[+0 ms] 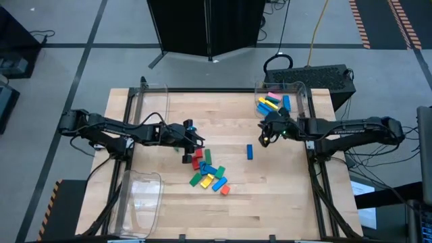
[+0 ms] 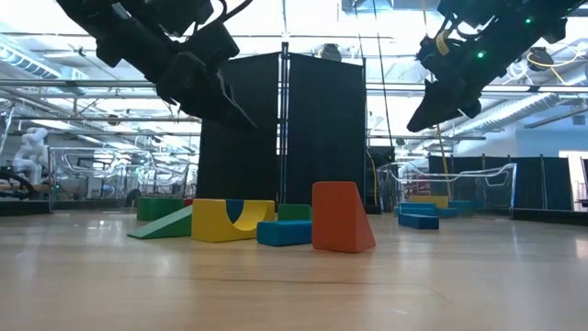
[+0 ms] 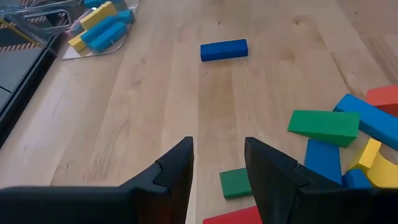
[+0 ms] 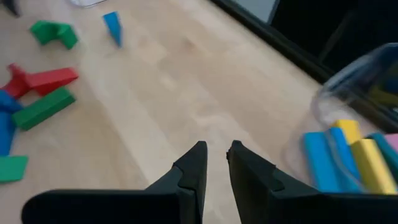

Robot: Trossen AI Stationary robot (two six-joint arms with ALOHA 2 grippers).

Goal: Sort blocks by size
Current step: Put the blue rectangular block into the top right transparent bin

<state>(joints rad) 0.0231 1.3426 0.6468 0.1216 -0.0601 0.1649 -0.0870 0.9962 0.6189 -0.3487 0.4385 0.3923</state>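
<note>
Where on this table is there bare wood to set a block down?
Free: the wood between the block pile and the lone blue block, and the near right corner of the table. Crowded: the pile under the left gripper, and the far right bin.

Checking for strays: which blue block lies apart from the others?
The blue block alone on bare wood, between the central pile and the right-hand bin; nothing touches it.

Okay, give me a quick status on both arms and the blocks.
Left gripper open, empty, above the block pile. Right gripper empty, by the bin of blocks. One blue block lies alone between them. Nothing blocking.
</note>
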